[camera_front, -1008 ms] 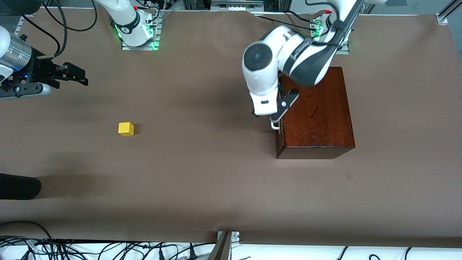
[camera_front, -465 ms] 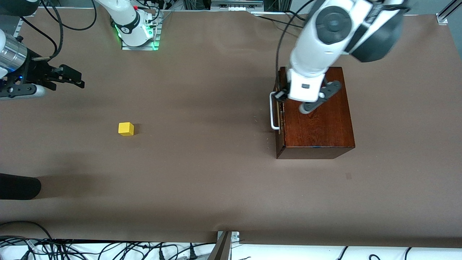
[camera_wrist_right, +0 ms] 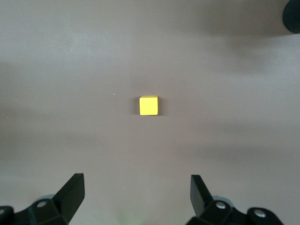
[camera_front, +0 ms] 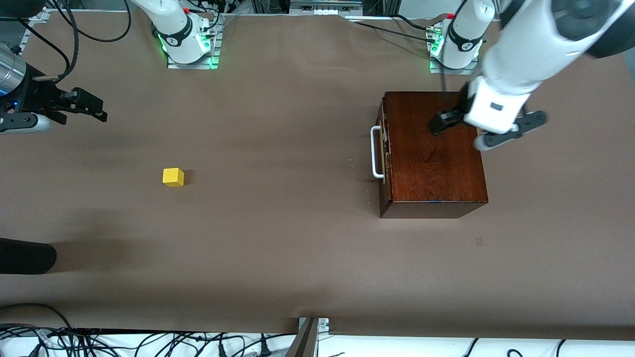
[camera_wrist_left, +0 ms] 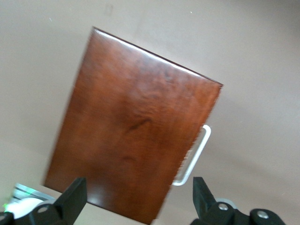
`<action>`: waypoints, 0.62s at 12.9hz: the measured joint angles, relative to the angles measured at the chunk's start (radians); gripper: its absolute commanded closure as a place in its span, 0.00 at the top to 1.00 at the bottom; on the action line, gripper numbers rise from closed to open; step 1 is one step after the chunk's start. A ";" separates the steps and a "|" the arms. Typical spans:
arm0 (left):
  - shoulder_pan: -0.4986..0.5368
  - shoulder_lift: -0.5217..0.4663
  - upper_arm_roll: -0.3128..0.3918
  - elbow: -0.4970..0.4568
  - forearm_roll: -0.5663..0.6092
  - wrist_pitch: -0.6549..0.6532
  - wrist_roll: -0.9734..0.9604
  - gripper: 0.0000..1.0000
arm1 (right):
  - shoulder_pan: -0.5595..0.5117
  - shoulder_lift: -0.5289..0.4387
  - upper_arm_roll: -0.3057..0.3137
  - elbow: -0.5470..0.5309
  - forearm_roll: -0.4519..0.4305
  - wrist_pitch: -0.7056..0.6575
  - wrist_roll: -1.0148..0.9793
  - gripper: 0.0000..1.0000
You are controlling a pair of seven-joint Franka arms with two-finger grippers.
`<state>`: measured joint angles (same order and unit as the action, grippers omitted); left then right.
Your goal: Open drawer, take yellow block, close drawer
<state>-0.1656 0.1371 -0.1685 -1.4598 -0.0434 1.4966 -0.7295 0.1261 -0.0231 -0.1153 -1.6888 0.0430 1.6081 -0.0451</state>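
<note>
Currently, status by item:

Drawer (camera_front: 381, 148): pushed into the dark wooden box (camera_front: 434, 153); its front sits nearly flush with the box face, possibly with a narrow gap. The white loop handle (camera_front: 375, 151) faces the right arm's end of the worktop (camera_front: 278, 238).

Yellow block (camera_front: 173, 177): resting on the bare worktop, well apart from the box, toward the right arm's end. Nothing touches it.

Left claw (camera_front: 486, 130): released, fingers spread wide, holding nothing. It hangs over the box edge nearest the left arm's end, away from the handle. The left wrist view shows the box top and handle (camera_wrist_left: 194, 159) below it, both fingers (camera_wrist_left: 70, 199) clear of the wood.

Right claw (camera_front: 82, 105): released, empty, waiting over the worktop edge at the right arm's end. The right wrist view shows the block (camera_wrist_right: 149, 105) centred ahead of the open fingers (camera_wrist_right: 70, 192).

Step in hand: judged to be the end of the drawer closing and the retreat from the box.

Procedure note 1: lift the left claw straight off the box; do not drag a finger across the lid or snag the handle.

Procedure note 2: confirm the drawer front is seated. If a gap remains, press squarely on the front beside the handle, not on one corner.

Procedure note 3: leave the block undisturbed.

Risk: a skewed push may shift the whole box.
</note>
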 measured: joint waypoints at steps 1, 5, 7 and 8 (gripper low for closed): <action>0.007 -0.022 0.031 -0.003 0.000 -0.013 0.074 1.00 | -0.003 0.000 0.000 0.001 0.000 0.000 -0.003 1.00; 0.034 -0.110 0.097 -0.071 0.000 -0.026 0.322 1.00 | -0.006 -0.001 0.002 0.003 0.000 -0.001 -0.008 1.00; 0.063 -0.143 0.104 -0.107 0.003 -0.024 0.397 1.00 | -0.006 -0.001 0.004 0.007 0.000 -0.011 -0.010 1.00; 0.072 -0.154 0.108 -0.119 0.011 -0.021 0.424 1.00 | -0.006 -0.001 0.004 0.011 0.000 -0.022 -0.010 1.00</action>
<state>-0.0936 -0.0168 -0.0606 -1.5790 -0.0322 1.4752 -0.3059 0.1199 -0.0245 -0.1114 -1.6782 0.0430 1.5859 -0.0551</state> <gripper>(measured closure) 0.000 0.000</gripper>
